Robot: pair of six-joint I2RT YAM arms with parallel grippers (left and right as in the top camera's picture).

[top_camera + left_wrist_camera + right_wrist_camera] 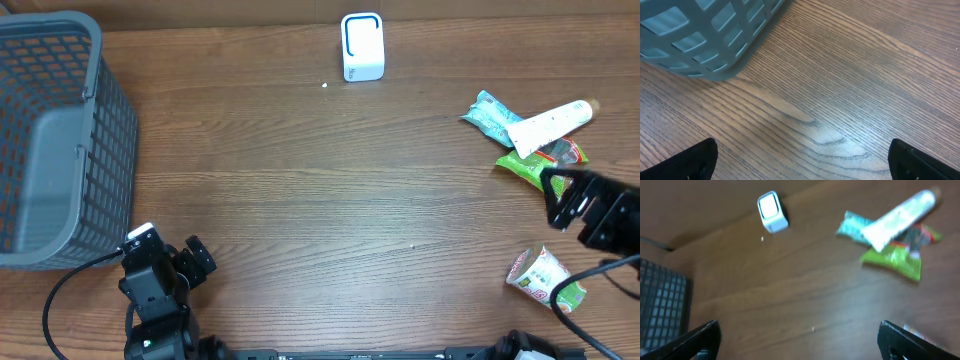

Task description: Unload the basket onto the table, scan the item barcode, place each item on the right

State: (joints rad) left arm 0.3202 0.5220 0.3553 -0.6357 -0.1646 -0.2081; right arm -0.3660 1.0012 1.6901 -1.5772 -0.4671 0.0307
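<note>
The left gripper sits beside the grey basket, fingers wide apart and empty. The right gripper, likewise wide and empty, is near the white tube.

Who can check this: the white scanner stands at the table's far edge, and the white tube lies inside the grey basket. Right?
No. The overhead view shows the white tube lying across the packets at the right, outside the grey basket.

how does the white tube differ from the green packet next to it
The white tube is long with a tan cap; the green packet is flat and crinkled. The tube lies diagonally on top of other packets; the green packet sits lower, partly hidden by the right arm. Both lie on the table, on its right side, and neither is held.
</note>
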